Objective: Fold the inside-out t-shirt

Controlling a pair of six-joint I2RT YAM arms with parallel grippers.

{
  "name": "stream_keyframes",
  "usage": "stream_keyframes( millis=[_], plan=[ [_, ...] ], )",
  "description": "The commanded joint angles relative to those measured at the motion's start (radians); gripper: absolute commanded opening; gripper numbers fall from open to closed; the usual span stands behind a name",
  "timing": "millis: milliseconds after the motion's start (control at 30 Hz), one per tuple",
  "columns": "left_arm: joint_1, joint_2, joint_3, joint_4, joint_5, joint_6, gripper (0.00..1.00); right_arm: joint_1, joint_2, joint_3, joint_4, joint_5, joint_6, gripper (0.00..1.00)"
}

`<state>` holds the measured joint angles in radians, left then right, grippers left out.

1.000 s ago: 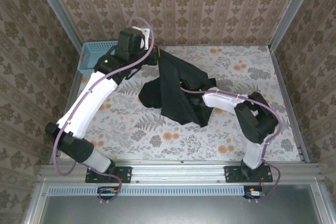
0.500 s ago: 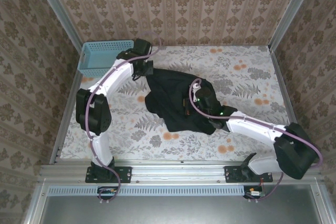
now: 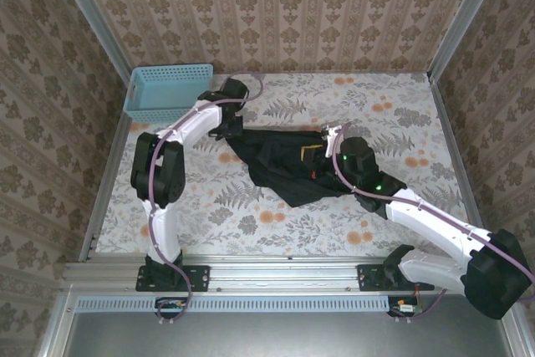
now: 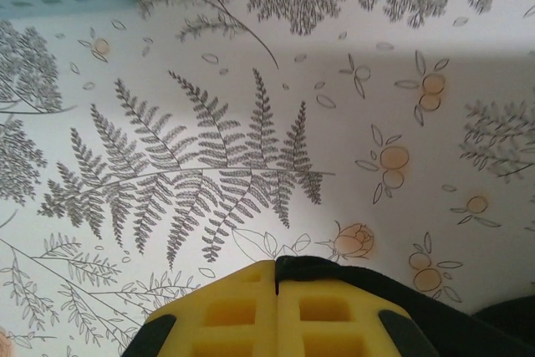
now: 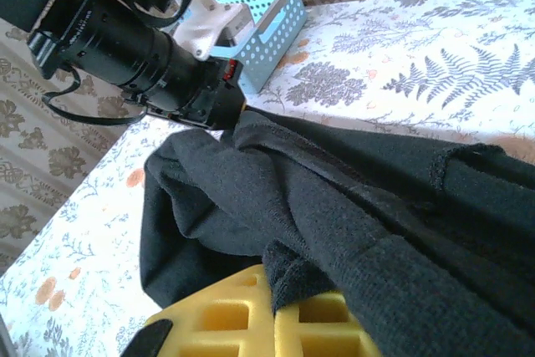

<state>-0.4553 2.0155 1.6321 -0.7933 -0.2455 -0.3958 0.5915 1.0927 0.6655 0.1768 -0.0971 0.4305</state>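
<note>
The counter (image 3: 401, 106) carries a floral cover. The t-shirt (image 3: 280, 165), black and bunched, occupies the centre of the top view and spans between both tools. The basket (image 3: 167, 89), light blue, stands at the upper left, apart from the t-shirt. The left tool (image 3: 230, 131) is clamped on the t-shirt's upper-left edge. The right tool (image 3: 313, 155) is clamped on a fold at its right side.

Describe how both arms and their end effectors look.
The left arm and right arm have white shells, black joint housings and lilac cables running alongside. The left end effector and right end effector carry yellow grid-moulded pads on black fingers.
</note>
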Motion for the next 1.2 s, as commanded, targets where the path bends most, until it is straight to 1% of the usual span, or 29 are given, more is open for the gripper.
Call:
stream_keyframes(
  millis=[0,33,67,133,200,233,333,367,433,500,533,567,600,667,700,767,833,867,900,933,1000,1033,1067,1100,1167],
  plan=[
    [0.007,0.010,-0.029,-0.052,0.003,0.032,0.00,-0.007,-0.047,-0.006,0.090,-0.053,0.022,0.00],
    [0.007,0.011,-0.042,-0.055,0.023,0.033,0.00,-0.008,-0.051,-0.009,0.098,-0.058,0.022,0.00],
    [0.006,0.010,-0.060,-0.057,0.056,0.035,0.03,-0.012,-0.049,-0.012,0.110,-0.070,0.021,0.00],
    [-0.030,-0.020,-0.096,-0.063,0.113,0.037,0.12,-0.015,-0.031,-0.011,0.107,-0.078,0.011,0.00],
    [-0.072,-0.127,-0.190,-0.008,0.101,0.027,0.36,-0.015,-0.004,-0.020,0.104,-0.084,0.004,0.00],
    [-0.091,-0.193,-0.236,0.029,0.098,0.017,0.42,-0.016,0.004,-0.027,0.105,-0.084,0.004,0.00],
    [-0.161,-0.404,-0.383,0.168,0.155,-0.002,0.55,-0.018,0.021,-0.056,0.121,-0.086,0.011,0.00],
    [-0.191,-0.463,-0.420,0.205,0.156,-0.002,0.58,-0.017,0.026,-0.061,0.122,-0.087,0.014,0.00],
    [-0.250,-0.569,-0.487,0.284,0.172,0.004,0.62,-0.017,0.031,-0.070,0.127,-0.091,0.017,0.00],
    [-0.297,-0.658,-0.556,0.390,0.232,0.003,0.65,-0.017,0.030,-0.074,0.127,-0.098,0.019,0.00],
    [-0.308,-0.682,-0.582,0.433,0.279,0.003,0.66,-0.017,0.029,-0.076,0.124,-0.099,0.018,0.00],
    [-0.316,-0.697,-0.604,0.484,0.337,-0.001,0.66,-0.016,0.027,-0.075,0.118,-0.096,0.016,0.00],
    [-0.323,-0.697,-0.612,0.515,0.372,0.000,0.67,-0.017,0.026,-0.072,0.115,-0.096,0.013,0.00],
    [-0.348,-0.670,-0.607,0.547,0.417,0.032,0.69,-0.016,0.026,-0.068,0.107,-0.098,0.007,0.00],
    [-0.358,-0.638,-0.586,0.533,0.422,0.049,0.70,-0.016,0.026,-0.064,0.106,-0.103,0.005,0.00],
    [-0.368,-0.562,-0.529,0.494,0.422,0.066,0.70,-0.015,0.026,-0.060,0.106,-0.116,0.005,0.00],
    [-0.356,-0.483,-0.476,0.451,0.374,0.047,0.67,-0.014,0.019,-0.056,0.103,-0.129,0.003,0.00],
    [-0.339,-0.448,-0.456,0.444,0.364,0.032,0.61,-0.011,0.011,-0.057,0.102,-0.134,-0.003,0.00],
    [-0.316,-0.418,-0.444,0.448,0.360,0.012,0.54,-0.009,0.001,-0.058,0.097,-0.136,-0.008,0.00],
    [-0.297,-0.393,-0.434,0.455,0.364,-0.009,0.45,-0.007,-0.008,-0.059,0.091,-0.136,-0.012,0.00],
    [-0.250,-0.359,-0.407,0.462,0.367,-0.036,0.24,-0.006,-0.032,-0.060,0.062,-0.133,-0.027,0.00],
    [-0.230,-0.354,-0.396,0.458,0.352,-0.048,0.16,-0.006,-0.045,-0.061,0.045,-0.128,-0.036,0.00],
    [-0.207,-0.357,-0.390,0.462,0.340,-0.062,0.10,-0.006,-0.064,-0.064,0.024,-0.120,-0.046,0.00],
    [-0.177,-0.364,-0.388,0.466,0.339,-0.081,0.07,-0.007,-0.082,-0.068,0.003,-0.110,-0.058,0.00],
    [-0.114,-0.372,-0.383,0.461,0.347,-0.123,0.04,-0.008,-0.136,-0.079,-0.037,-0.100,-0.077,0.00]
  ],
)
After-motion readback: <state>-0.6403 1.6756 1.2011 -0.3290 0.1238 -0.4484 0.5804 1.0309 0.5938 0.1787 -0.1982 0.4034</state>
